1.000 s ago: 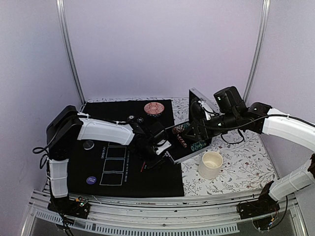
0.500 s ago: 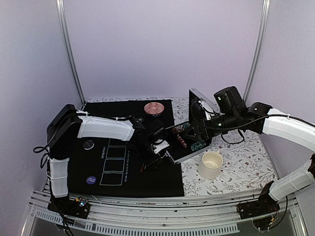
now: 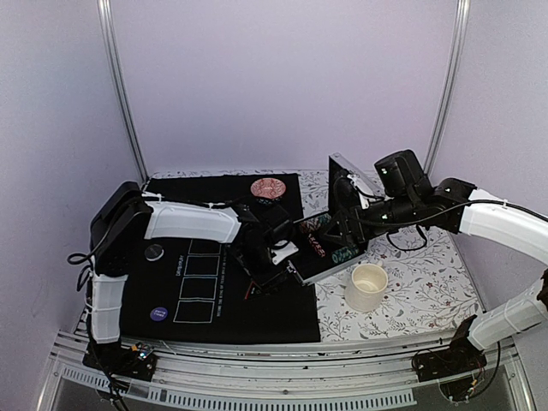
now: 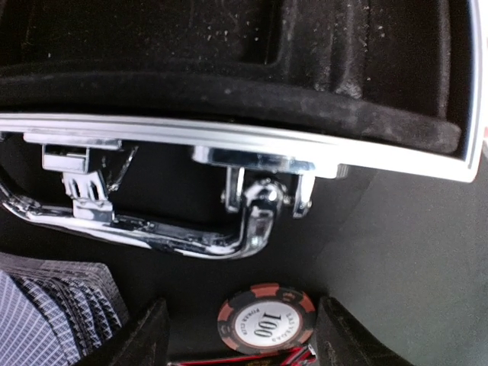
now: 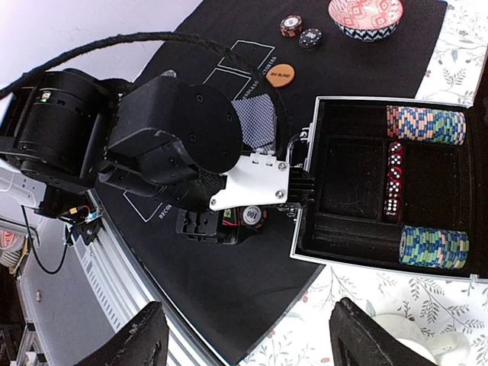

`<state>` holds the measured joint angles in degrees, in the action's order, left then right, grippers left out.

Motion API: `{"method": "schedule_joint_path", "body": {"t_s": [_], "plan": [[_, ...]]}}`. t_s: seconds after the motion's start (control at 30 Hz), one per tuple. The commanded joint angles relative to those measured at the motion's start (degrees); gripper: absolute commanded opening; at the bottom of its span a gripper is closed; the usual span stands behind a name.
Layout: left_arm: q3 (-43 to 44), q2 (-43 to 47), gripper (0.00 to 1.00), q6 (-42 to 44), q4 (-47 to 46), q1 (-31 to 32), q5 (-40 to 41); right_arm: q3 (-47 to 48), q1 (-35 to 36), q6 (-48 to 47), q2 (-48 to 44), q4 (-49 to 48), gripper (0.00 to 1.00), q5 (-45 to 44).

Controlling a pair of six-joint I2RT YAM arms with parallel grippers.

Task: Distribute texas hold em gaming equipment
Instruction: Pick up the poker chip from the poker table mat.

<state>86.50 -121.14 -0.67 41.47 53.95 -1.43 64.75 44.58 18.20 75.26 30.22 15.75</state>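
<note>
A red-and-black striped poker chip [image 4: 265, 316] marked 100 lies flat on the black mat, just in front of the open case's chrome handle [image 4: 152, 229]. My left gripper [image 4: 244, 339] is open around it, a finger on each side with a gap to the chip. A stack of grey-blue-backed cards [image 4: 53, 313] lies to its left. My right gripper [image 5: 258, 343] hangs open and empty high above the case [image 5: 343, 175], looking down on the left gripper [image 3: 267, 272] and the chip [image 5: 252, 216]. In the case are two chip stacks [image 5: 425, 124] [image 5: 433, 246] and red dice [image 5: 393, 179].
On the mat are an orange disc [image 5: 282, 75], two chips [image 5: 290, 25] [image 5: 310, 37], a black disc [image 3: 154, 252], a purple disc [image 3: 158, 314] and the red patterned bowl [image 3: 268, 188]. A white cup [image 3: 366, 287] stands on the floral cloth in front of the case [image 3: 330, 248], toward its right end.
My left gripper's fingers have spread wider, and the left arm has shifted a little to the right. The right arm has hardly moved.
</note>
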Motion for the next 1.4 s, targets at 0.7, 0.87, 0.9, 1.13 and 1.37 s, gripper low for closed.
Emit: {"method": "schedule_joint_path", "body": {"t_s": [0.7,0.87,0.9,1.13,1.37], "plan": [[-1.9,-0.94,0.58,0.53,4.39,3.06,1.57,-0.41,0.23,-0.49,-1.69,1.07,0.74,-0.63],[-1.78,-0.94,0.58,0.47,5.25,2.72,1.94,-0.36,0.17,-0.51,-1.87,1.07,0.74,-0.79],[-1.77,-0.94,0.57,0.49,5.35,2.66,2.03,-0.36,0.18,-0.45,-1.88,1.03,0.74,-0.8],[-1.51,-1.11,0.44,0.38,5.9,2.67,2.73,-0.4,0.16,-0.57,-1.85,1.06,0.74,-0.75],[-0.97,-0.96,0.33,0.42,5.87,2.6,2.36,-0.42,0.17,-0.61,-2.16,1.15,0.74,-0.76]]}}
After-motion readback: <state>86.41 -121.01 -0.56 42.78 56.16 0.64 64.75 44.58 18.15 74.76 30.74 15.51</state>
